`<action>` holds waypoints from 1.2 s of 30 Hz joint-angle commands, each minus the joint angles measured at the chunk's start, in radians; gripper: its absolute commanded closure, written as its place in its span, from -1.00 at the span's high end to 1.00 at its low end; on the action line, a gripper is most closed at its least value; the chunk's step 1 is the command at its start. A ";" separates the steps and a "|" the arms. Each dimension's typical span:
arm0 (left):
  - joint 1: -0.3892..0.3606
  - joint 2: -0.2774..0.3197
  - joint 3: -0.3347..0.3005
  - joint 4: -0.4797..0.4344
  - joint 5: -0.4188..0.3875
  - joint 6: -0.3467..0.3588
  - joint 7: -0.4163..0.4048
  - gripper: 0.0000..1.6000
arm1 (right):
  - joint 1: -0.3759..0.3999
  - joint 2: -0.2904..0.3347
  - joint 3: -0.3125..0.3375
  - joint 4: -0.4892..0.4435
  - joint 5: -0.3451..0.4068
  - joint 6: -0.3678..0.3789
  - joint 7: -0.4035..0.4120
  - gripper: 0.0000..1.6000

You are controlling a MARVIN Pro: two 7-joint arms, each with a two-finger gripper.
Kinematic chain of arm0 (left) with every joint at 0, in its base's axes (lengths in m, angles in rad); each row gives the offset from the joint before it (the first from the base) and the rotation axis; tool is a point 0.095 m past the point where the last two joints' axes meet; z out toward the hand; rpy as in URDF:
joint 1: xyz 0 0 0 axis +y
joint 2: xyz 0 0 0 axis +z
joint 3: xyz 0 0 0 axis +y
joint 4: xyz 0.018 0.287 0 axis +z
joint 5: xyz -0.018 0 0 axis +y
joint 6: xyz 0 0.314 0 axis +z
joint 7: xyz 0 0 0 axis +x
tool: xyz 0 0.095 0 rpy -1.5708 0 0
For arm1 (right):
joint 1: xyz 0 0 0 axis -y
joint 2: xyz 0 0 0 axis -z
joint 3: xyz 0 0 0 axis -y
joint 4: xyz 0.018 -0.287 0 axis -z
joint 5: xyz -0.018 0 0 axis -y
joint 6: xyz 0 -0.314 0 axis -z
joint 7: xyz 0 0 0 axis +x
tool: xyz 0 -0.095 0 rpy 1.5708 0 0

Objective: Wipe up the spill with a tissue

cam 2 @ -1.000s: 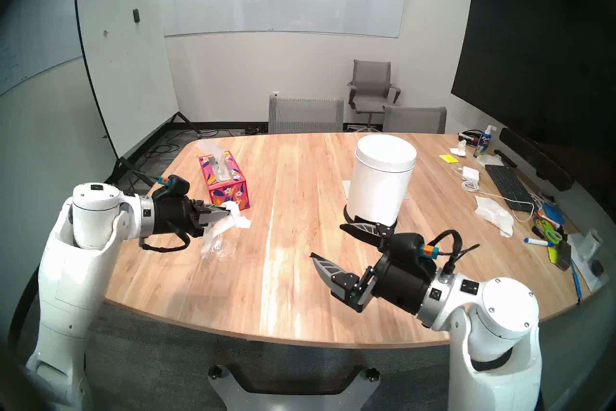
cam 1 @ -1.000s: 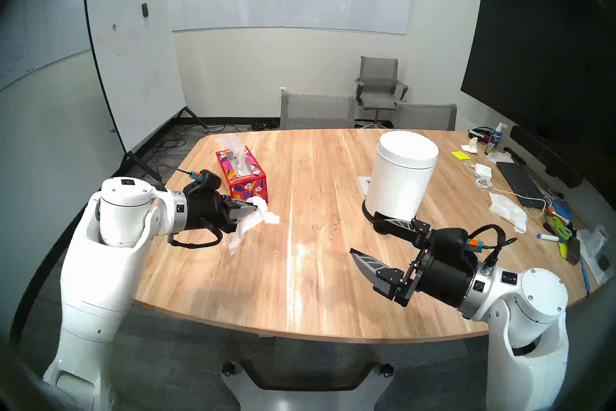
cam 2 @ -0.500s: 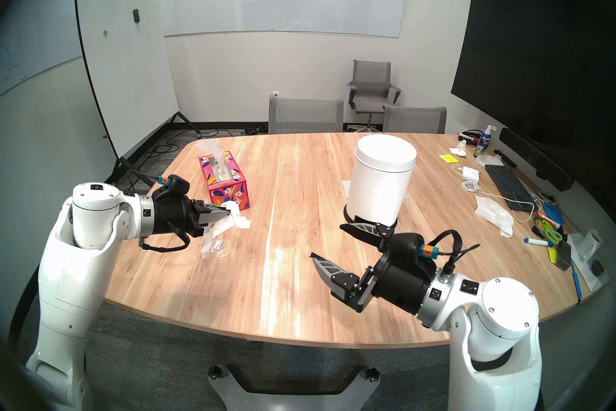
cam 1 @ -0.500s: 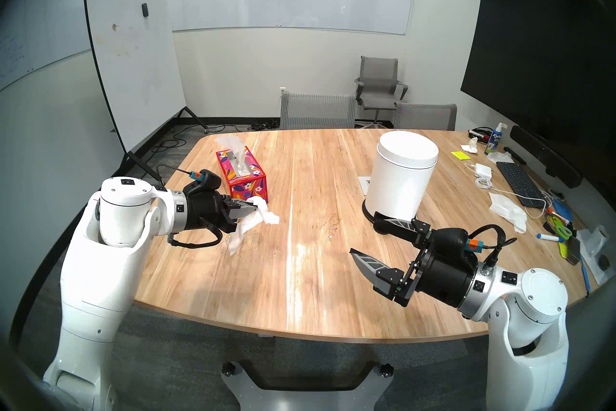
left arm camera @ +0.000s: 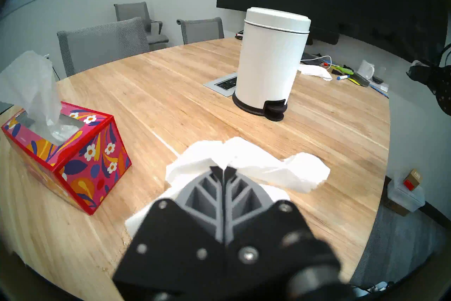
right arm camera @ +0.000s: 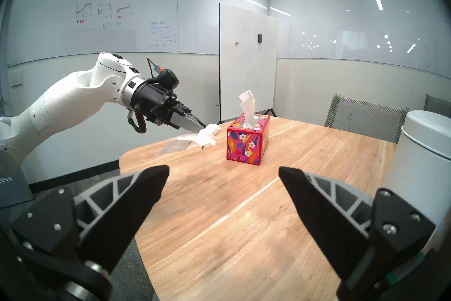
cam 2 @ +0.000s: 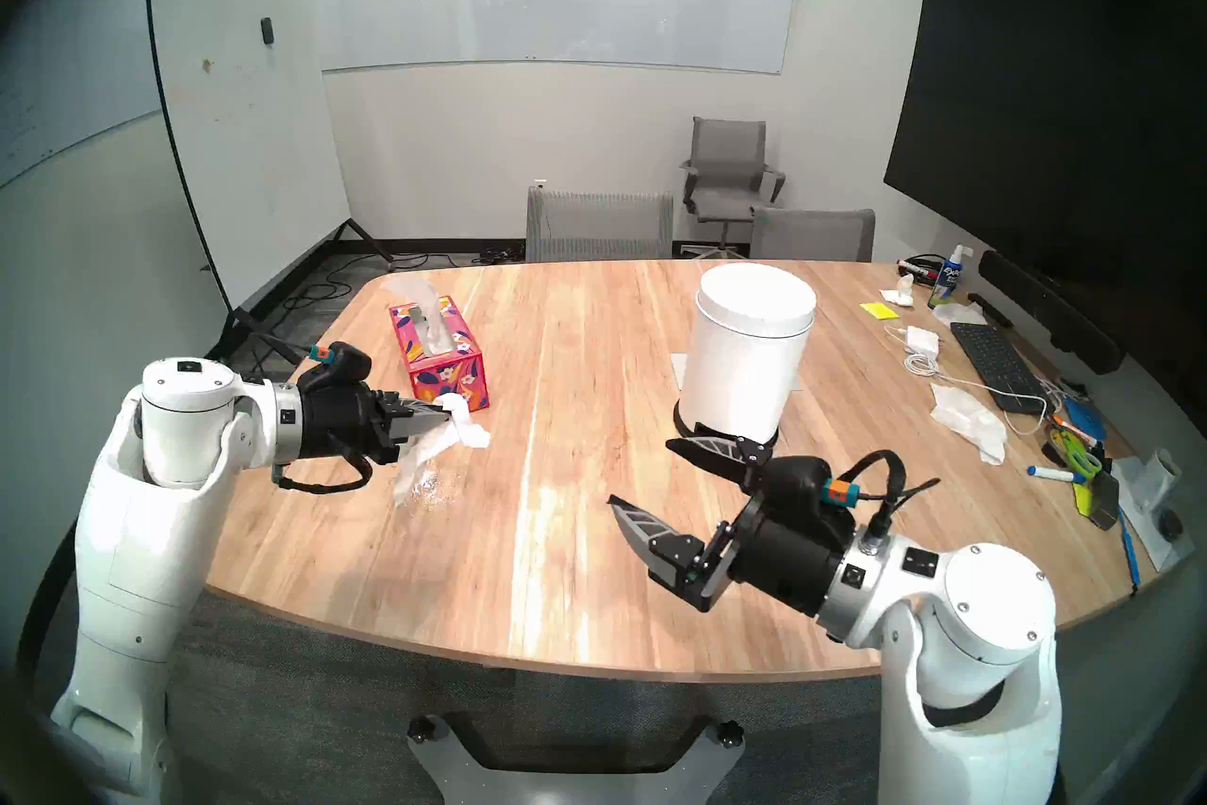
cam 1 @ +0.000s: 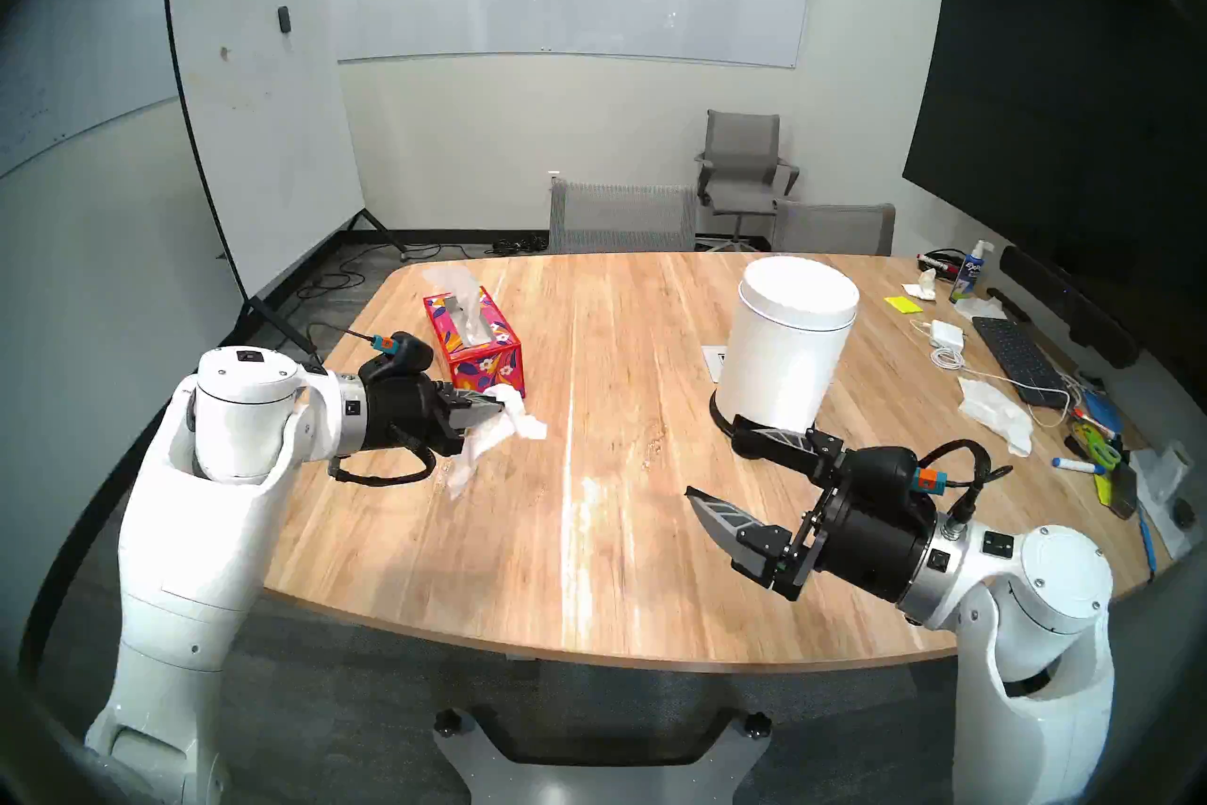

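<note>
My left gripper (cam 1: 503, 406) is shut on a crumpled white tissue (cam 1: 516, 425), held well above the wooden table (cam 1: 588, 555) in front of the red floral tissue box (cam 1: 473, 346). One end of the tissue droops in the air above the tabletop. The left wrist view shows the fingers pressed together with the tissue (left arm camera: 268, 168) bunched around their tips. No dark spill shows in any view; only faint glossy specks (cam 2: 431, 487) lie below the drooping end. My right gripper (cam 1: 712, 457) hovers open and empty over the table's right half, near the base of the white pedal bin (cam 1: 787, 340).
A keyboard (cam 1: 1015, 356), cables, markers and a heap of rumpled white papers (cam 1: 996, 411) crowd the table's right edge. Grey chairs (cam 1: 620, 215) stand behind the far edge. A rolling whiteboard (cam 1: 261, 117) stands off the table's left corner.
</note>
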 commanded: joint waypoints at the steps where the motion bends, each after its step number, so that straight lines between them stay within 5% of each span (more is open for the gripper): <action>1: -0.009 0.000 -0.005 -0.011 0.000 0.001 0.003 -1.00 | 0.003 0.002 0.003 -0.017 0.003 0.001 0.003 1.00; 13: -0.009 0.000 -0.005 -0.011 0.000 0.001 0.003 -1.00 | -0.001 0.010 -0.007 0.028 -0.056 -0.040 -0.017 1.00; 36: -0.009 0.000 -0.005 -0.011 -0.001 0.000 0.003 -1.00 | 0.170 -0.047 -0.062 0.196 -0.174 0.006 -0.200 1.00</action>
